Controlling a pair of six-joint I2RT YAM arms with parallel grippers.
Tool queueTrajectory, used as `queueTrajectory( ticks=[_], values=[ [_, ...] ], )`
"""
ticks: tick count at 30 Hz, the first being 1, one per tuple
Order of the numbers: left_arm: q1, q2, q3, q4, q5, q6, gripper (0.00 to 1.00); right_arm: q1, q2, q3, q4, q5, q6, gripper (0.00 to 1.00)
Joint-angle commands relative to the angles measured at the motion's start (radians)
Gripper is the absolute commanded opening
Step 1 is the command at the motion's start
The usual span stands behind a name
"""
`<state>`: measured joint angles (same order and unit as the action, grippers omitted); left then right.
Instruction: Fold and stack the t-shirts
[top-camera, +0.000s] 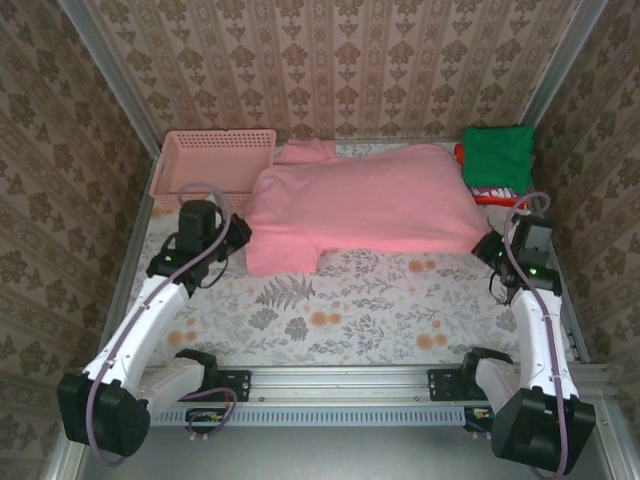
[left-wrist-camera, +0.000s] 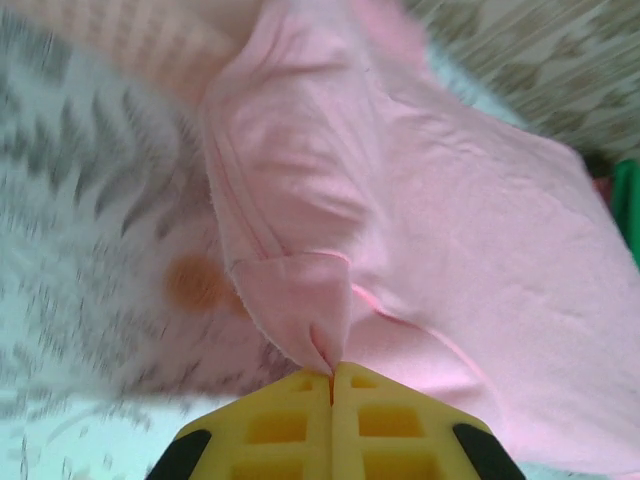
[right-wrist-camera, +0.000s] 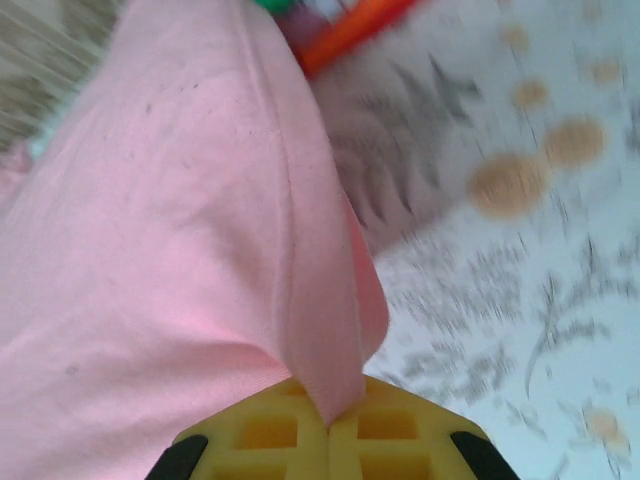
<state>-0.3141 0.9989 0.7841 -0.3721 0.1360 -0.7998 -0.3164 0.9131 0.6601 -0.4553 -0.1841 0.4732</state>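
A: Status of pink shirt?
B: Spread across far half of table, partly folded, front edge lifted at both ends. Sleeve hanging toward near-left. Other sleeve near far wall, just beside basket.

A: Left gripper?
B: At shirt's left edge, beside sleeve. In left wrist view — yellow fingers pressed together, jaws closed, with a small pinch of pink cloth clamped at the seam between them. Cloth rising from tips in a folded flap; hem line visible along it.

A: Right gripper?
B: At shirt's right near corner. In right wrist view — fingers closed flat against each other, gripping a pointed fold of shirt that drapes up and away from tips.

A: Other shirts?
B: Stacked at far-right corner of table, just right of pink shirt. Green shirt on top, folded; red and white edges showing beneath its near side. Exact count in stack: cannot tell. Red and green slivers also at top of right wrist view, blurred.

A: Basket?
B: Pink lattice, far-left corner, upright, against wall. Empty.

A: Table surface?
B: Floral-print cover, bare between arms.
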Motion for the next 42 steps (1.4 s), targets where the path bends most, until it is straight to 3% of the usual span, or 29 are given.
queueTrajectory(
  ticks=[1,9,27,29,31,33,35,38,40,42],
  values=[
    [-0.009,-0.022,-0.065,0.056,-0.003,-0.087,0.00,-0.007,0.032,-0.058,0.059,0.058,0.073,0.00],
    [-0.019,-0.006,-0.211,0.027,0.005,-0.137,0.00,-0.009,0.097,-0.143,0.073,0.134,0.142,0.00],
    [-0.057,-0.147,-0.244,-0.230,0.030,-0.202,0.00,-0.056,-0.073,-0.234,-0.071,0.257,0.209,0.00],
    [-0.066,-0.153,-0.238,-0.248,0.030,-0.208,0.00,-0.060,-0.085,-0.241,-0.061,0.238,0.205,0.07],
    [-0.071,-0.164,-0.234,-0.250,0.029,-0.214,0.09,-0.059,-0.094,-0.230,-0.067,0.237,0.204,0.30],
    [-0.071,-0.172,-0.210,-0.265,0.014,-0.203,0.30,-0.061,-0.103,-0.202,-0.073,0.233,0.183,0.56],
    [-0.071,-0.170,-0.155,-0.303,-0.034,-0.156,0.56,-0.058,-0.119,-0.168,-0.071,0.222,0.126,0.74],
    [-0.073,-0.141,-0.069,-0.331,-0.122,-0.047,0.86,-0.030,-0.138,-0.128,-0.035,0.208,0.048,0.88],
    [-0.075,-0.106,-0.037,-0.293,-0.165,0.015,0.95,0.023,-0.127,-0.105,0.012,0.207,0.007,0.91],
    [-0.083,-0.061,-0.022,-0.205,-0.168,0.059,0.97,0.104,-0.088,-0.074,0.050,0.226,-0.020,0.92]
  ],
)
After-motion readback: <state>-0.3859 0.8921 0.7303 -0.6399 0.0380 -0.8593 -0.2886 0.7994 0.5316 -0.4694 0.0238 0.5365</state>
